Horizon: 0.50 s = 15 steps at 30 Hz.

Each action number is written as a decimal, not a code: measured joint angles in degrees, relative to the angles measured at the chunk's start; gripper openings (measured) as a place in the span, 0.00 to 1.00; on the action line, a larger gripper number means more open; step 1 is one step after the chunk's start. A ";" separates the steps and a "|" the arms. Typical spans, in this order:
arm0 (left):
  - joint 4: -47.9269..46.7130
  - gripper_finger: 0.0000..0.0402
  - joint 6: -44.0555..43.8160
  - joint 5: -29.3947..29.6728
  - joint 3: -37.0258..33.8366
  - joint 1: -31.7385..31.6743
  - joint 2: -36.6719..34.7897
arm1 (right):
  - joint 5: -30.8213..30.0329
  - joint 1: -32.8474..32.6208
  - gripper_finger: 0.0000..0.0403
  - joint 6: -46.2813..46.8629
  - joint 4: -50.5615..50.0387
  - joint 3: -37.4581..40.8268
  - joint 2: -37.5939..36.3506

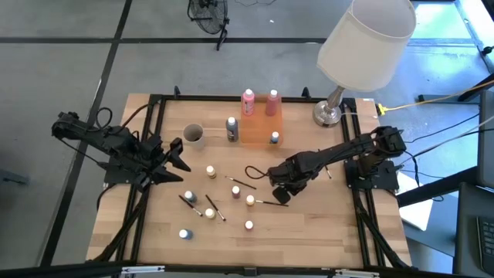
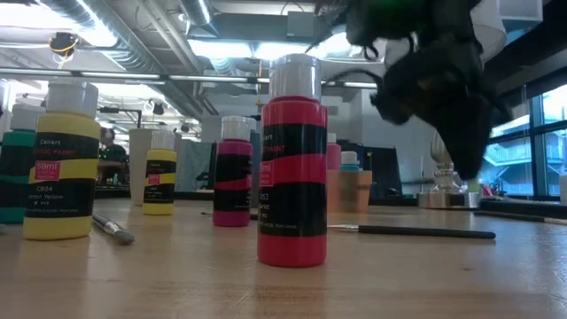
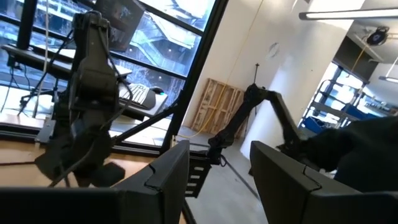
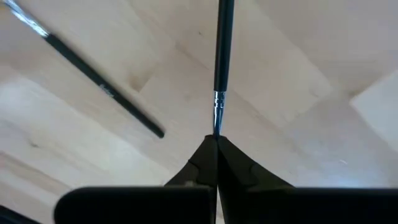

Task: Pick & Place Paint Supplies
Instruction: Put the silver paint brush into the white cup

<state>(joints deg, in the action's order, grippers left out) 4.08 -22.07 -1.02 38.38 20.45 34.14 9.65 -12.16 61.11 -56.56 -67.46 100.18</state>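
Note:
Several small paint bottles (image 1: 235, 191) stand on the wooden table among thin dark brushes (image 1: 241, 182). In the low view a red bottle (image 2: 292, 168) and a yellow one (image 2: 60, 168) stand close by. Pink bottles and a small blue one stand in the orange tray (image 1: 260, 133) at the far middle. My right gripper (image 1: 282, 191) points down over the table's middle, shut on a dark brush (image 4: 220, 56). Another brush (image 4: 93, 74) lies beside it. At the table's left, my left gripper (image 3: 217, 180) is raised and open, with nothing between its fingers. My right gripper pinches the brush at its tip end, just past the metal ferrule (image 4: 217, 111), between the ends of its two fingers, which come from above and point down. The handle runs away from the fingers and out of the picture, so I cannot tell whether its free end rests on the table.
A white-shaded lamp (image 1: 363, 38) stands on its metal base (image 1: 328, 114) at the far right corner. A cup (image 1: 193, 136) stands left of the tray. A black cable loop (image 1: 255, 171) lies near my right gripper. Bare wood shows along the near edge.

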 joint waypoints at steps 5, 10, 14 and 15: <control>-0.07 0.41 -0.71 -0.58 -0.03 -0.01 -0.45 | -3.60 0.06 0.00 -2.17 -5.77 -8.01 0.00; -0.63 0.41 0.57 1.82 -0.03 0.02 -0.43 | -10.24 0.06 0.00 -5.83 -5.98 -18.30 -0.02; 0.15 0.41 3.91 8.60 -0.03 0.00 -0.41 | -18.03 0.10 0.00 -9.72 -6.20 -27.49 -0.04; 0.82 0.41 4.93 10.25 -0.03 0.01 -0.43 | -19.78 0.10 0.00 -10.93 -6.13 -29.75 -0.05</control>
<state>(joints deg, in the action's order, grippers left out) 4.90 -17.14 9.23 38.35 20.47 33.71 -10.12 -12.05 50.18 -62.69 -97.21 100.13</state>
